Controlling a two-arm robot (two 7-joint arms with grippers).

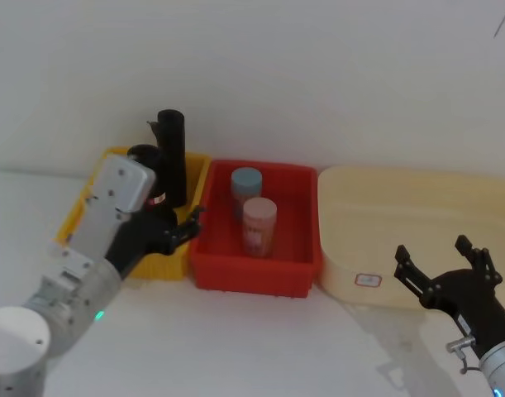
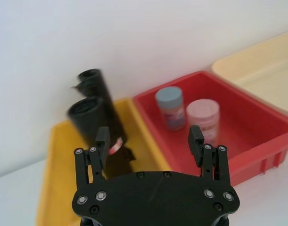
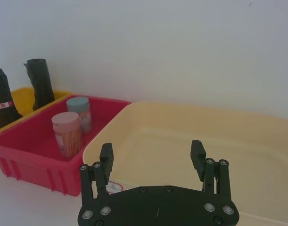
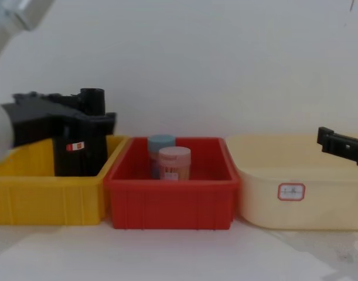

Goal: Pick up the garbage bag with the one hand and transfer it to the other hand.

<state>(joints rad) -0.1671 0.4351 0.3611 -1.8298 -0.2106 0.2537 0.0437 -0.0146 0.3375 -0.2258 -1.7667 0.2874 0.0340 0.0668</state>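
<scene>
Head view: we see the left end effector at the left-middle of the frame, low over the yellow bin. Its fingers are spread and grip nothing. The garbage bag stands upright in that bin just behind the arm, with its red-and-white band facing us. A plain black roll stands beside it, towards the top of the frame. A red bin in the centre holds a blue-lidded jar and a pink-lidded jar. A cream tub sits to the right of it. At the lower right, the right end effector hovers over the counter in front of the tub, fingers apart and empty.

Left wrist view: we look between the wide-open fingers. The garbage bag appears blurred just beyond one finger, at the left-centre of the frame, with the plain roll behind it. We cannot tell whether that finger touches the bag.

Right wrist view: the right end effector has its fingers spread above the tub's near rim. The garbage bag stands at the far left edge.

Chest view: the garbage bag rises from the yellow bin at the left. The left end effector's black body crosses in front of its upper part. The right end effector enters at the right edge, above the tub.
</scene>
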